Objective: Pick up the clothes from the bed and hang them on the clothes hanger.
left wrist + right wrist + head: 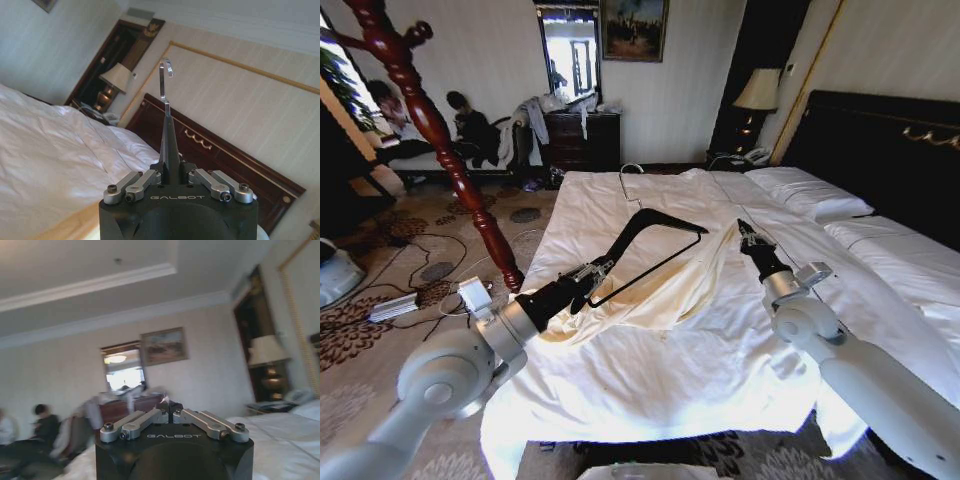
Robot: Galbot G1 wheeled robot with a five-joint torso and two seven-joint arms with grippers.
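Observation:
My left gripper (pixel 599 269) is shut on one end of the black clothes hanger (pixel 655 218) and holds it tilted above the bed (pixel 650 380). The hanger's silvery hook (pixel 629 184) points towards the far wall. A cream garment (pixel 670 290) drapes from my right gripper down onto the white quilt. Its upper corner is pinched in my right gripper (pixel 745 233), which is shut just right of the hanger. In the left wrist view the hanger (pixel 169 142) rises from between the closed fingers of my left gripper (pixel 172 172). In the right wrist view my right gripper (pixel 169 409) has its fingers together.
A dark red wooden post (pixel 440 130) stands left of the bed, with cables on the carpet near its foot. White pillows (pixel 815 195) lie by the black headboard (pixel 890 150). A dresser (pixel 582 140) and a lamp (pixel 757 90) stand at the far wall.

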